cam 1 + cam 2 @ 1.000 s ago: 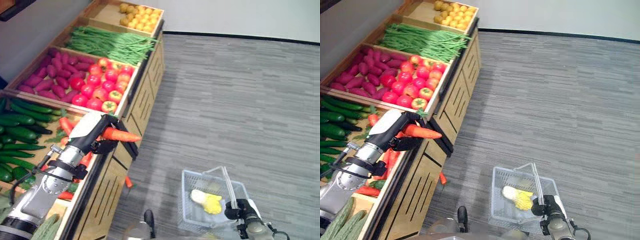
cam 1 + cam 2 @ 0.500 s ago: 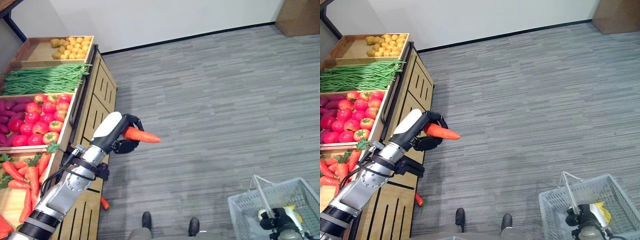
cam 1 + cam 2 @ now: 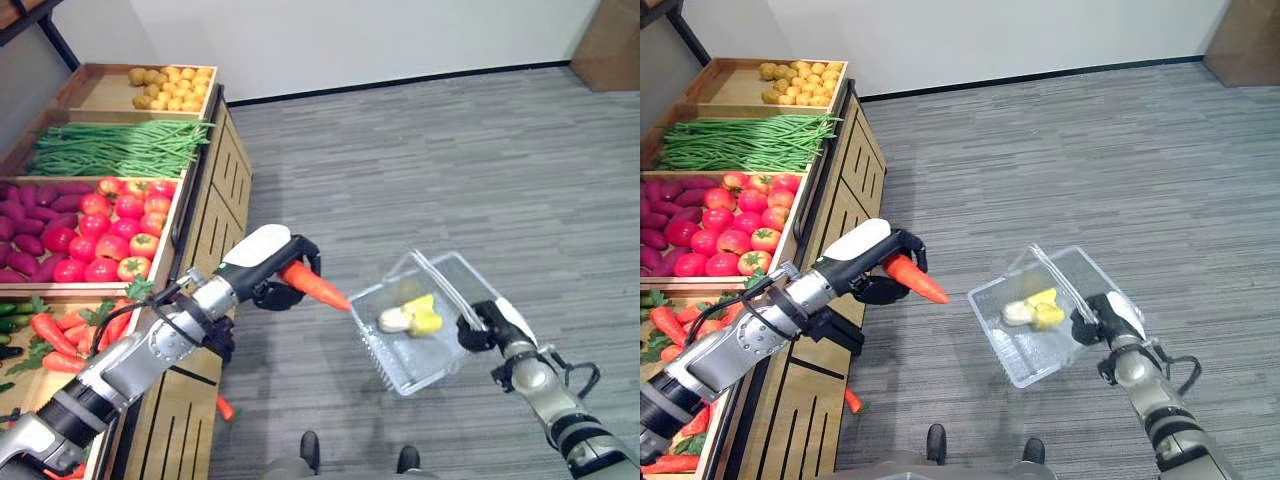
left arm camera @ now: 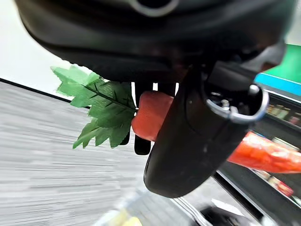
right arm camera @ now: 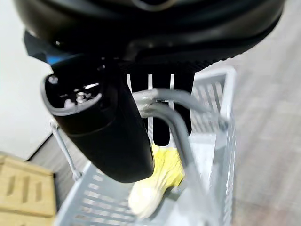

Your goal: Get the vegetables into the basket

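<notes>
My left hand [image 3: 262, 268] is shut on an orange carrot [image 3: 315, 287], held out over the floor beside the wooden stand. In the left wrist view the carrot [image 4: 149, 112] sits between the curled fingers, with its green leaves [image 4: 101, 106] sticking out. The carrot's tip nearly reaches the rim of a pale grey plastic basket [image 3: 398, 366]. My right hand [image 3: 487, 323] is shut on the basket's handle [image 5: 175, 123] and holds the basket raised and tilted toward the carrot. A yellow and white vegetable [image 3: 410, 317] lies inside.
The wooden stand on the left holds tomatoes [image 3: 112, 235], green beans [image 3: 115, 148], purple sweet potatoes [image 3: 30, 215], yellow produce [image 3: 170, 88] and carrots [image 3: 70, 330]. One carrot [image 3: 226, 408] lies on the grey floor by the stand. A cardboard box [image 3: 612, 45] stands at the far right.
The camera has shifted. My right hand has lifted the basket higher and toward my left hand. The carrot, still held, now points at the basket's rim.
</notes>
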